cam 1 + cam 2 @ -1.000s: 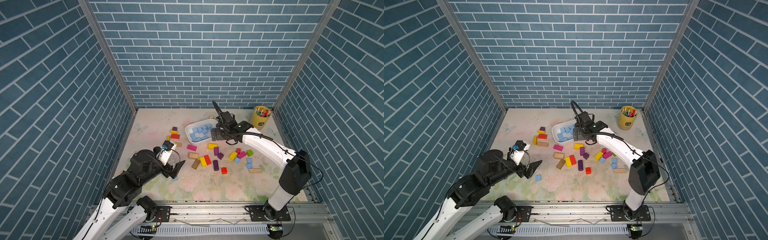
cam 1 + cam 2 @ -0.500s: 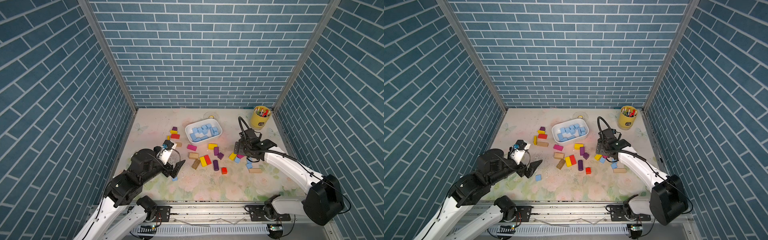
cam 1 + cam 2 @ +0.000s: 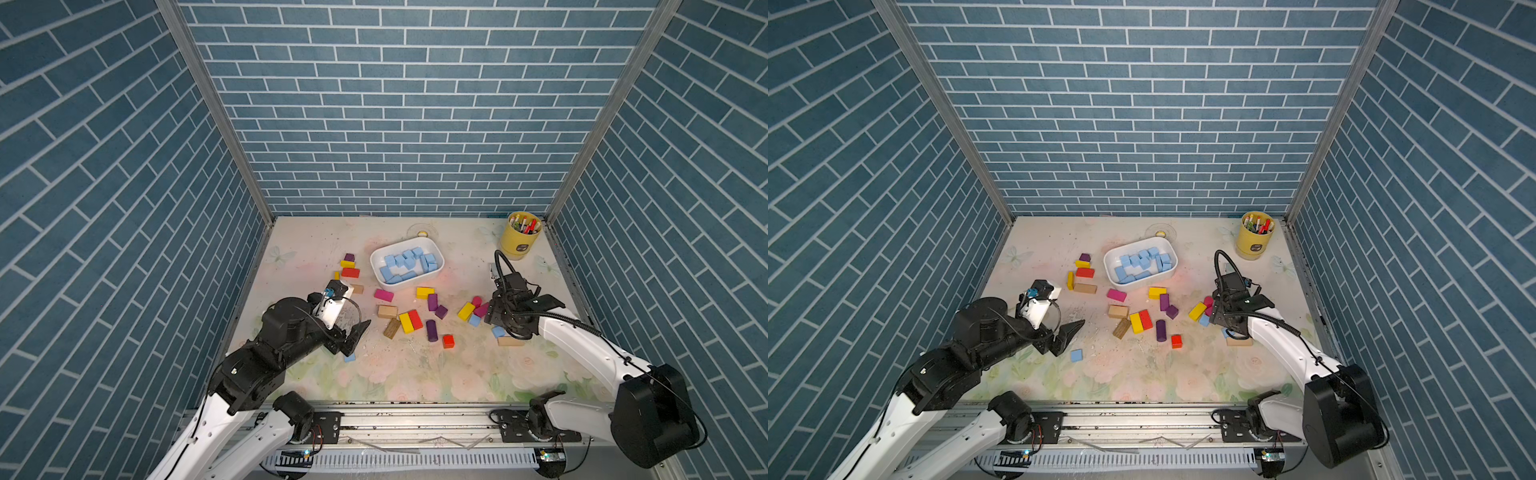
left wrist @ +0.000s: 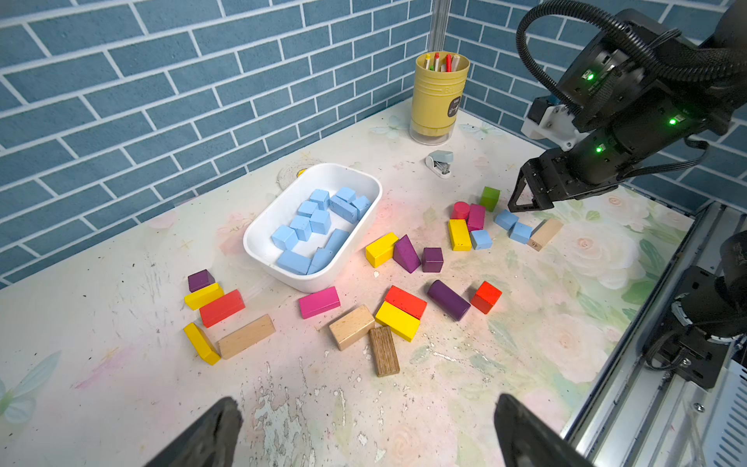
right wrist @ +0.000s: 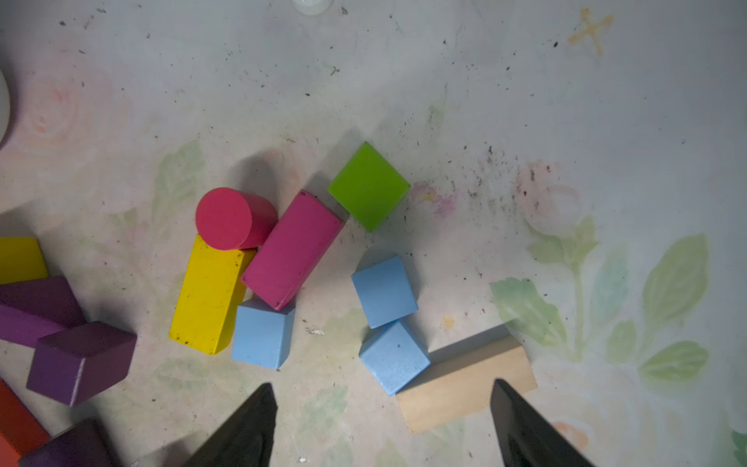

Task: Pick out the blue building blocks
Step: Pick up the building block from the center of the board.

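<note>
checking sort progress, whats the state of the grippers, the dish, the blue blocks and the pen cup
left gripper: open, empty
right gripper: open, empty, low over the table
white dish: upright, partly full
blue blocks in dish: sorted, lying jumbled
loose blue cubes: four on the table, three by the right gripper, one by the left gripper
yellow cup: upright, pens inside

Yellow pen cup (image 3: pixel 519 245) in corner; stapler (image 4: pixel 439 161) nearby; green cube (image 5: pixel 368 186) beside pink brick (image 5: pixel 293 248)
</note>
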Robot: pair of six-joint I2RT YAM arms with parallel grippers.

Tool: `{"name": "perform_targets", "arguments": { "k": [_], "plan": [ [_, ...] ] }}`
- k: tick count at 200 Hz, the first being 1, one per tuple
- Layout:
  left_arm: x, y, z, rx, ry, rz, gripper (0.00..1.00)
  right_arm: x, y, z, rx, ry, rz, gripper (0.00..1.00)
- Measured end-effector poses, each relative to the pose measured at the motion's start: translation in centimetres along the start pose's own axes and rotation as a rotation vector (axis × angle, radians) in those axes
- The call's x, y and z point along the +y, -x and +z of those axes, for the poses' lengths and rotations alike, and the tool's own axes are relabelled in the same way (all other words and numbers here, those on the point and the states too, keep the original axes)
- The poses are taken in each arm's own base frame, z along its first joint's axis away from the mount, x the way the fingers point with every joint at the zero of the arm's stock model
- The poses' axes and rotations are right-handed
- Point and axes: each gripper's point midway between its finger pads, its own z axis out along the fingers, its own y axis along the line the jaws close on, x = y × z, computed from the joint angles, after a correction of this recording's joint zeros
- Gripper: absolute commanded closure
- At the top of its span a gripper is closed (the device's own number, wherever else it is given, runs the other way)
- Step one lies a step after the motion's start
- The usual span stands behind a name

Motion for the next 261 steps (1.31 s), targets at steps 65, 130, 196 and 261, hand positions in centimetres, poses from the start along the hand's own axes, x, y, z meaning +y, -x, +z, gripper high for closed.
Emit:
{"name": "perform_targets", "arguments": {
  "k": [65,130,196,261],
  "plan": [
    [0.0,0.0,0.0,0.0,0.0,0.0,0.01,0.2,-0.3,1.8,0.044,-0.01,-0.016,0.25],
    [0.0,0.0,0.0,0.0,0.001,0.0,0.01,0.0,-0.7,3.4,0.082,-0.04,-0.04,0.35],
    [0.0,0.0,0.0,0.0,0.001,0.0,0.01,-0.4,-0.6,5.4,0.116,-0.075,-0.057,0.43],
    [0.0,0.0,0.0,0.0,0.001,0.0,0.01,-0.2,0.2,6.3,0.112,-0.076,-0.067,0.51]
  ]
}}
